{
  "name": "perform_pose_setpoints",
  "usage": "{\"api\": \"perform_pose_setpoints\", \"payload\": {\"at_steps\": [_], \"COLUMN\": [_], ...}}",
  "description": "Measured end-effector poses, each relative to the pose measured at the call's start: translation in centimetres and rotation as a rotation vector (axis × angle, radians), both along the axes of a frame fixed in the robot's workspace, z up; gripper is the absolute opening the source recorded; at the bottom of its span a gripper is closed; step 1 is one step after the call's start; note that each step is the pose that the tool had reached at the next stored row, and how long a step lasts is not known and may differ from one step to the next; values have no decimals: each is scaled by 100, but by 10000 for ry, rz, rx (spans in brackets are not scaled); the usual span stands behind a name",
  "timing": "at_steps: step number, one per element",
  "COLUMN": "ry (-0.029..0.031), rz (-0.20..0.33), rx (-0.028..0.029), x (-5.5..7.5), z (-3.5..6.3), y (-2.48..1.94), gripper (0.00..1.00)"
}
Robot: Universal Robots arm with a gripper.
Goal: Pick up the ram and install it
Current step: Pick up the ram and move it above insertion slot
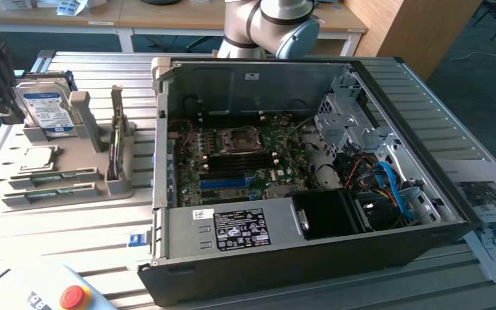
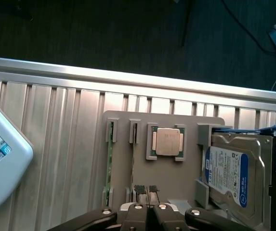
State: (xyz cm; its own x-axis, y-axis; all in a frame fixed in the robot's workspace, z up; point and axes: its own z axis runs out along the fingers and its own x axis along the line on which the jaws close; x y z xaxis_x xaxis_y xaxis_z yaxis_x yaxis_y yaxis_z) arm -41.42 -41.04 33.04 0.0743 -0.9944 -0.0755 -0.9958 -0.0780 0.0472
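The ram (image 2: 110, 159) is a narrow green stick standing on edge in the outer slot of a grey holder tray (image 2: 121, 144); in the exterior view it shows as a green strip (image 1: 48, 194) at the tray's near end. My gripper (image 2: 146, 190) hovers above the tray with its fingertips pressed together and nothing between them, close to the neighbouring slot. In the exterior view the gripper (image 1: 8, 113) is a dark shape at the far left, left of the hard drive. The open computer case (image 1: 170, 213) lies in the middle, with its motherboard (image 1: 239, 155) exposed.
The tray also holds a silver processor chip (image 2: 166, 142) and a hard drive (image 2: 227, 175) with a blue-white label. A thin board (image 1: 114, 135) stands upright on the tray's case-side edge. A pendant with a red button (image 1: 74, 297) lies in front, and papers (image 1: 489, 206) at the exterior view's right.
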Motion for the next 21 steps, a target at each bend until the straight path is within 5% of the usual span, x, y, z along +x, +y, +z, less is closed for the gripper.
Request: {"api": "perform_pose_setpoints", "payload": {"at_steps": [21], "ry": [1], "rz": [0], "rx": [4], "x": [0], "z": [-6], "y": [-5], "gripper": [10]}}
